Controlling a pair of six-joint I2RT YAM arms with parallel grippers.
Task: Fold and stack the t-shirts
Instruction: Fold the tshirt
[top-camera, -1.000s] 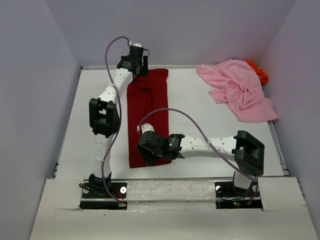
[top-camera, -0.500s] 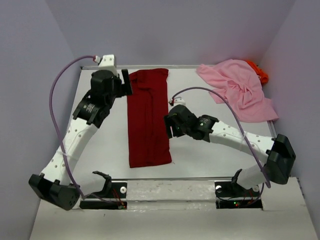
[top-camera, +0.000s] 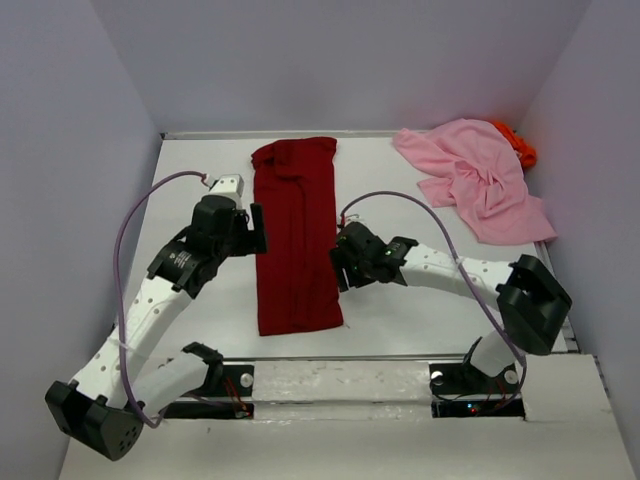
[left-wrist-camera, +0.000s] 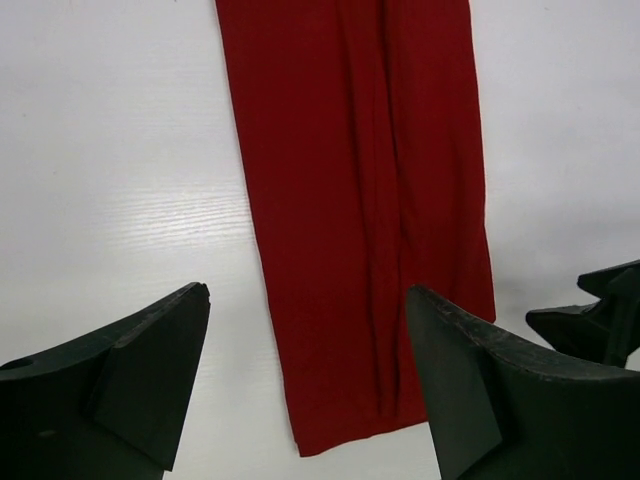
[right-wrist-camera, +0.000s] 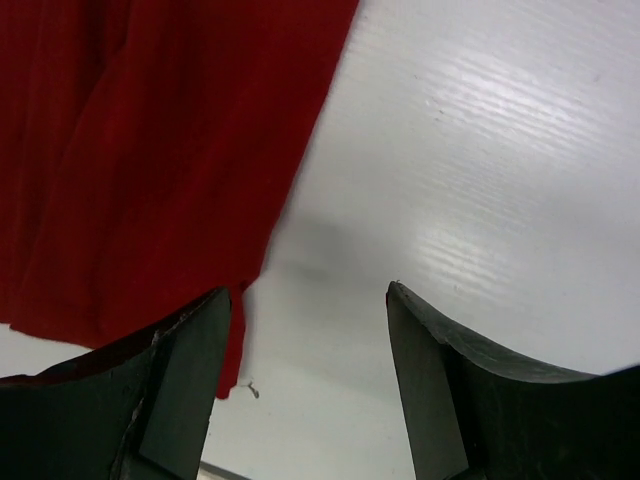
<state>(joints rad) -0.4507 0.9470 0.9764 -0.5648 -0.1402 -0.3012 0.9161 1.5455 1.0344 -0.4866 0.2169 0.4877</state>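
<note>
The white worktop carries a dark red t-shirt, folded into a long narrow strip running from near to far at its centre. A light pink t-shirt lies crumpled in the far right corner, with a bright orange t-shirt peeking out behind it. The left claw sits just beside the strip's left edge and the right claw at its right edge, both spread and gripping nothing.

left arm nearer, right arm beside shirt
</note>
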